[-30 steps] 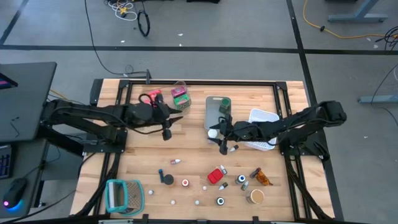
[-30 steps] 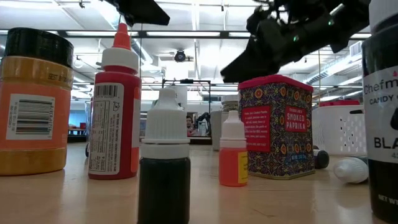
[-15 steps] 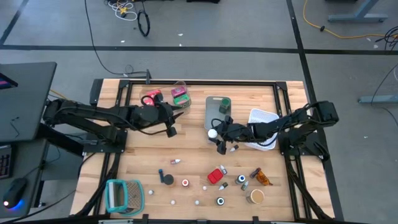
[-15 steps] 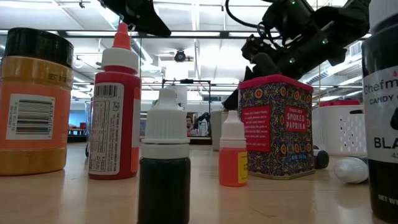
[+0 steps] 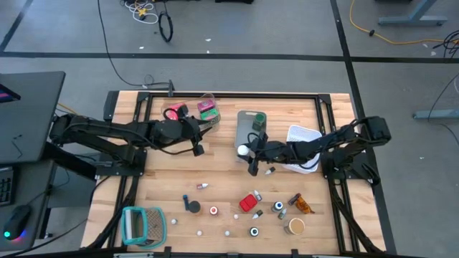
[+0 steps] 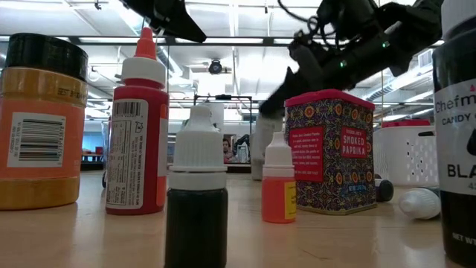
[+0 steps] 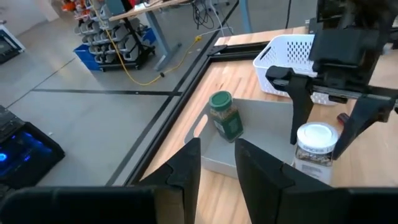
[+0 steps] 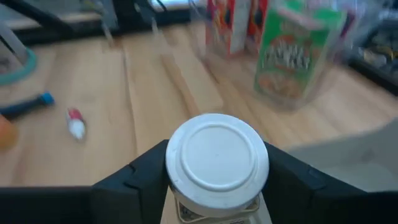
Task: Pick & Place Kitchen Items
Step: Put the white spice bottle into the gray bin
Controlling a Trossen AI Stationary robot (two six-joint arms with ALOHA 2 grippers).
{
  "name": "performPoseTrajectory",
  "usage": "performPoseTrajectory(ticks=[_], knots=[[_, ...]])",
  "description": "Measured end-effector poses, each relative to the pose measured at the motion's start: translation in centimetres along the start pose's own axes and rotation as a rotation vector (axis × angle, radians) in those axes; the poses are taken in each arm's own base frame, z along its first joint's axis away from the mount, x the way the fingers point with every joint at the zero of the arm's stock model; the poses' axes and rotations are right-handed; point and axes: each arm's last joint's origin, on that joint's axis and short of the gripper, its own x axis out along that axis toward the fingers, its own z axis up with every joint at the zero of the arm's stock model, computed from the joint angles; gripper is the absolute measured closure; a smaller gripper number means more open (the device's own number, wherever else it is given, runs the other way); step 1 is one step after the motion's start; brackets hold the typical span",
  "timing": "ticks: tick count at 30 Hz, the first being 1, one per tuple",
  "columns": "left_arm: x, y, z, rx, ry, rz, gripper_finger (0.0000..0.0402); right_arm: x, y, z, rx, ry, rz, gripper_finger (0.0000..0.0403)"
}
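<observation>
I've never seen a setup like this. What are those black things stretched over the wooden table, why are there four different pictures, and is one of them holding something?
Those are two robot arms, each ending in a two-finger gripper. One picture looks down from above, one sits at table height among the bottles, and two come from cameras on the arms' wrists. The right gripper has its fingers on either side of a white-capped jar, at the edge of a grey tray where a green-lidded jar stands. The left gripper holds nothing and waits near a clear bin of red and green packets. Also on the table are a white basket, a teal-and-white holder and a scatter of small bottles, including a red squeeze bottle and a paprika tin.
</observation>
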Motion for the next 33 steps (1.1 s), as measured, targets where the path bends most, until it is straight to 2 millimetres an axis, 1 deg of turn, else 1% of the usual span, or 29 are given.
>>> performPoseTrajectory(ticks=[3, 8, 11, 15, 18, 20, 22, 24, 27, 30, 33], knots=[[0.0, 0.0, 0.0, 0.0, 0.0, 0.0, 0.0292, -0.5, 0.1, 0.7, 0.007, -0.04, 0.011, 0.0184], [0.0, 0.0, 0.0, 0.0, 0.001, 0.0, 0.0292, -1.8, 0.0, 2.3, 0.034, -0.114, -0.01, 0.0191], [0.0, 0.0, 0.0, -0.001, 0.003, -0.001, 0.0292, -3.1, 0.0, 3.5, 0.051, -0.184, -0.1, 0.019], [0.0, 0.0, -0.1, -0.013, 0.007, -0.004, 0.0292, -4.9, -0.4, 5.0, 0.104, -0.278, -0.228, 0.0179], [0.0, 0.0, -0.1, -0.018, 0.012, -0.005, 0.0292, -5.8, -0.8, 5.5, 0.129, -0.309, -0.338, 0.0182], [0.0, 0.0, -0.2, -0.017, 0.015, -0.006, 0.0292, -5.9, -1.1, 5.1, 0.128, -0.274, -0.418, 0.0189], [0.0, 0.0, -0.2, -0.017, 0.015, -0.006, 0.0292, -5.7, -1.5, 4.2, 0.13, -0.21, -0.481, 0.0191], [0.0, 0.0, -0.2, -0.017, 0.015, -0.006, 0.0292, -5.3, -1.9, 3.2, 0.145, -0.136, -0.509, 0.019], [0.0, 0.0, -0.2, -0.017, 0.015, -0.006, 0.0292, -4.8, -2.3, 1.5, 0.164, -0.021, -0.525, 0.0177], [0.0, 0.0, -0.2, -0.02, 0.014, -0.006, 0.0292, -4.3, -2.5, 0.8, 0.178, 0.009, -0.55, 0.0173], [0.0, 0.0, -0.2, -0.023, 0.014, -0.006, 0.0292, -3.5, -2.7, 0.5, 0.16, 0.015, -0.564, 0.0183]])
